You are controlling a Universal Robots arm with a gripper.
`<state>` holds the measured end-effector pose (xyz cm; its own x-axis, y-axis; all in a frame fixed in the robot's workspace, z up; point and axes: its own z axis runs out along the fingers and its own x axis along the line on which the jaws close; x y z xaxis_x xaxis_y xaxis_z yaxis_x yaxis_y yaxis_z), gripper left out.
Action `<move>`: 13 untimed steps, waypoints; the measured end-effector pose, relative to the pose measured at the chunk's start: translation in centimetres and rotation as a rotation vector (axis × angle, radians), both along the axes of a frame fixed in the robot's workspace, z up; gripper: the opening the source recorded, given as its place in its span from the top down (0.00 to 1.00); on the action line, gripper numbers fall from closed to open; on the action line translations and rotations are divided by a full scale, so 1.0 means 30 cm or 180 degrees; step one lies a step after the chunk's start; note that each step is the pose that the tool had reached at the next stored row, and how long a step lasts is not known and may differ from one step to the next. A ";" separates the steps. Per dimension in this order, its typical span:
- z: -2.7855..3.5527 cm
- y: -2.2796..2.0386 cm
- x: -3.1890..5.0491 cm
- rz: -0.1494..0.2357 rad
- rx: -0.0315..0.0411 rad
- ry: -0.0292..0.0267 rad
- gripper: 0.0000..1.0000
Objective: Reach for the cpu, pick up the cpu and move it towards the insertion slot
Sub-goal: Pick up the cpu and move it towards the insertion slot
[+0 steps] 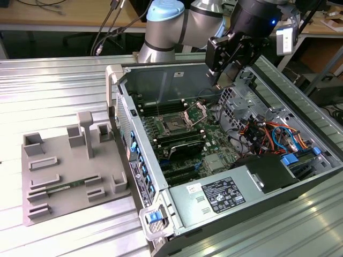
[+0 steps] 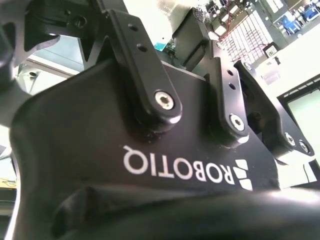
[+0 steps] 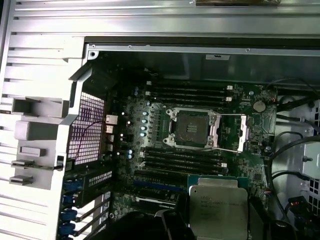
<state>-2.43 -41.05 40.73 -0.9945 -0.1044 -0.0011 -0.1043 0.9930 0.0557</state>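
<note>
- Exterior view: arm [image 1: 171,27] comes in from 12 o'clock, gripper [image 1: 225,80] hangs over the open computer case [image 1: 278,176], above the far edge of the green motherboard [image 1: 203,142].
- Insertion slot [image 1: 174,126] sits mid-board, dark square with its metal frame [image 1: 197,113] hinged up at about 1 o'clock from it. Gripper is near the slot but clearly apart from it, off toward 2 o'clock.
- Grey tray [image 1: 64,176] lies on the metal table [image 1: 48,91] at 9 o'clock of the case; a green memory stick [image 1: 64,188] rests in one of its channels.
- Second wrist view: gripper body [image 2: 150,165] and finger linkages [image 2: 150,80] up close; the fingertips are hidden, so how wide they stand can't be read here.
- First wrist view: cpu [image 3: 218,210], silvery top up, sits at 6 o'clock in the gripper's hold (dark gripper parts flank it on both sides, the actual contact isn't visible).
- Same view: insertion slot [image 3: 192,127] is uncovered, frame [image 3: 243,134] swung aside at 3 o'clock, thin lever wire [image 3: 220,149] alongside. Cpu is at 6 o'clock of the slot, not over it, with black memory slots [image 3: 182,160] between the two.
</note>
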 end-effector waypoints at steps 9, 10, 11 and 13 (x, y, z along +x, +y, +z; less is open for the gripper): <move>0.000 0.000 0.060 0.0000 0.0000 0.0000 0.45; 0.000 0.000 0.065 0.0000 0.0000 0.0000 0.45; 0.000 0.000 0.071 0.0000 0.0000 0.0000 0.45; 0.000 0.000 0.086 0.0000 0.0000 0.0000 0.45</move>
